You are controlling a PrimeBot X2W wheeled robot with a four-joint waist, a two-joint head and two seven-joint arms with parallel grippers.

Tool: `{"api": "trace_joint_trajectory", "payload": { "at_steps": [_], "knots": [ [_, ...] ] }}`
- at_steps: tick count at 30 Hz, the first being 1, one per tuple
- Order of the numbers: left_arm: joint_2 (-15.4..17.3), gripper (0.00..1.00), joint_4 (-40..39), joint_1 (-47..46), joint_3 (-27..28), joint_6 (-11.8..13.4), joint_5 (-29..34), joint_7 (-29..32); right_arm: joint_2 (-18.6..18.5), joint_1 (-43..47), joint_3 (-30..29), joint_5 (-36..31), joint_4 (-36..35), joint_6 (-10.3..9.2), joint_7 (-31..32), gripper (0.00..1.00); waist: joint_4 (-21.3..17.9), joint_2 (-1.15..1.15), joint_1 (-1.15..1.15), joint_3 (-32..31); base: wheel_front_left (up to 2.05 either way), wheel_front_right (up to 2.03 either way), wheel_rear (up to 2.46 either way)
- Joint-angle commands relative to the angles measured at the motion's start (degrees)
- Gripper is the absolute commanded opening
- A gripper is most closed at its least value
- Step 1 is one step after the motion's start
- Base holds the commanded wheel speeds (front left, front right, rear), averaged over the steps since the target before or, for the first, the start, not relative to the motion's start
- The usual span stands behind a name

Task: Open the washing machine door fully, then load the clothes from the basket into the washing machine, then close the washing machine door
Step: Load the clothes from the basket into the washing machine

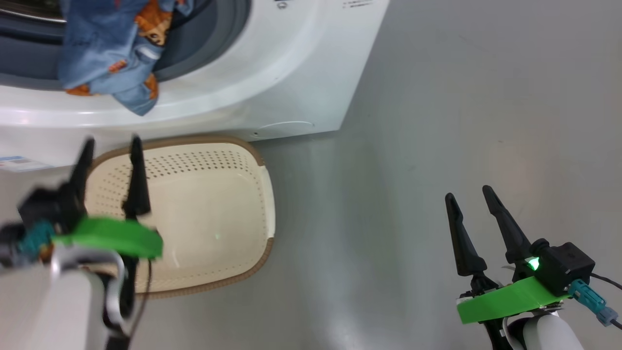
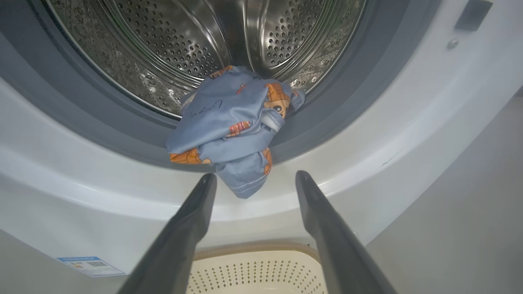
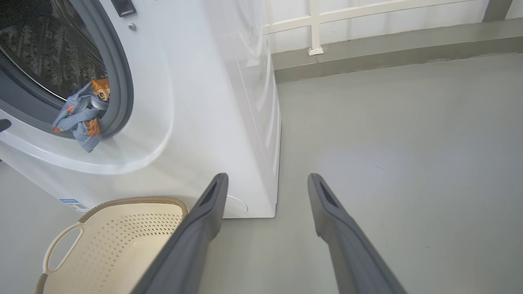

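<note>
Bear-print clothes (image 1: 112, 58) drape over the rubber ring (image 1: 209, 39) of the washing machine (image 1: 272, 87). The left end effector (image 1: 112, 142), above the basket (image 1: 214, 165), and the right end effector (image 1: 469, 192) are both spread and empty.

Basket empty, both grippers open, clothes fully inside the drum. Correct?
Not quite. The left wrist view shows the clothes draped over the grey rubber ring, a fold hanging out onto the washing machine front, not fully inside the drum. The basket is empty, and the left gripper and right gripper are open.

Long black tapered fingers (image 1: 462, 238), green wrist brackets (image 1: 505, 299), white forearms (image 1: 48, 311).
</note>
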Motion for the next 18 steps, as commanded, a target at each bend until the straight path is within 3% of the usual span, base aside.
{"api": "trace_joint_trajectory", "payload": {
  "at_steps": [1,11,18],
  "knots": [
    [1.9,1.00,-0.1,-3.3,2.0,-0.4,-0.4,0.7,0.3,-0.4,1.8,0.8,-1.2,0.09,-0.3,1.00,-1.4,0.00,-0.01,1.1,0.00,0.00,0.00],
    [7.2,1.00,10.8,-21.8,1.3,-2.2,0.1,11.4,0.7,-0.8,2.9,1.2,-0.8,0.09,-0.3,1.00,-4.7,0.00,-0.01,3.3,0.00,0.00,0.00],
    [8.6,1.00,18.9,-29.3,0.0,-2.0,1.4,13.6,0.8,-0.9,3.8,1.4,-0.6,0.09,-0.3,1.00,-6.1,0.00,-0.01,3.8,0.00,0.00,0.00]
  ]
}}
